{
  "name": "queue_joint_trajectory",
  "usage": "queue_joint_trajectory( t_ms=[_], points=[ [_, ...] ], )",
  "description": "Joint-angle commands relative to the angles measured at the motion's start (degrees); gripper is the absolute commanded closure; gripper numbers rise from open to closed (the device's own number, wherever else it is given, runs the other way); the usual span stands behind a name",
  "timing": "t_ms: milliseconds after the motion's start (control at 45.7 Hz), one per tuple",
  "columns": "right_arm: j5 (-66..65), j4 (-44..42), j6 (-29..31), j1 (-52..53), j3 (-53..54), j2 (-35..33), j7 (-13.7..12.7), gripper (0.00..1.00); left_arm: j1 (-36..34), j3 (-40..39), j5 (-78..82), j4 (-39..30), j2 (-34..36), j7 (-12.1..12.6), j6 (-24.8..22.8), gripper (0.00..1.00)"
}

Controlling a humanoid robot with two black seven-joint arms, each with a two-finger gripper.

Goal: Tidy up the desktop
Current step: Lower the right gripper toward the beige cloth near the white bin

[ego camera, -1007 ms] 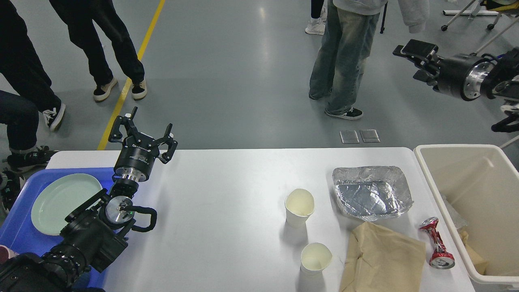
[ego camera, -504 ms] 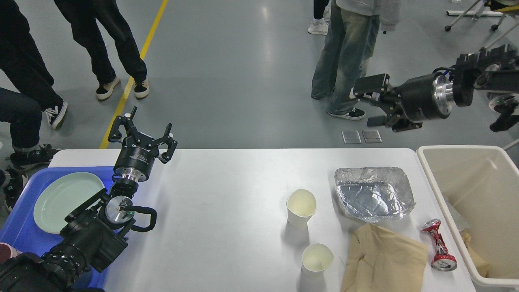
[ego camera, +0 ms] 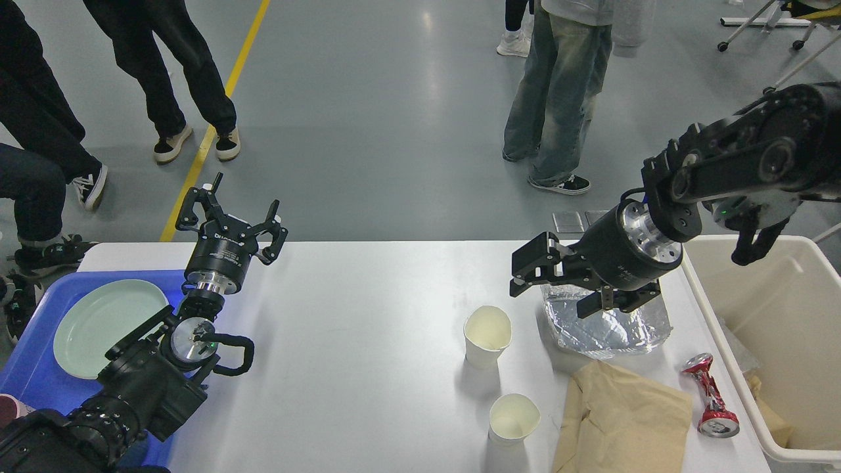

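Right gripper (ego camera: 548,282), jaws apart, hangs over foil tray (ego camera: 608,325) near desktop (ego camera: 355,341) edge

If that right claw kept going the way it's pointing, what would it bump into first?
Probably the bare desktop: the open right gripper points left and downward, passing behind the nearer paper cup. Depth is unclear.

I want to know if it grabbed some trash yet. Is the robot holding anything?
No. The left tool is open above the desktop; the right tool is open over the foil tray, gripping nothing.
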Motion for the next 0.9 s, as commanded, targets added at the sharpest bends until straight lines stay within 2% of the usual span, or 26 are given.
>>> queue_joint_trajectory(
  t_ms=[0, 175, 438, 635, 876],
  points=[
    [1.51, 0.49, -0.58, -0.55, -3.79, -2.86, -0.18, 0.00, 0.00, 0.04, 0.00, 0.00, 0.00, -0.01, 0.01, 0.03],
    [1.51, 3.30, -0.23, -1.08, -10.03, -6.64, -0.09, 0.00, 0.00, -0.04, 0.00, 0.00, 0.00, -0.01, 0.01, 0.03],
    [1.34, 4.44, -0.41, -5.82, -11.09, -13.50, 0.17, 0.00, 0.00, -0.04, 0.00, 0.00, 0.00, -0.01, 0.01, 0.03],
    [1.34, 8.29, -1.46, -5.65, -13.29, -13.59, -0.27, 0.00, 0.08, -0.04, 0.00, 0.00, 0.00, -0.01, 0.01, 0.03],
    [2.74, 8.29, -7.43, -11.35, -13.11, -12.27, -0.27, 0.00, 0.00, -0.04, 0.00, 0.00, 0.00, -0.01, -0.08, 0.03]
  ],
)
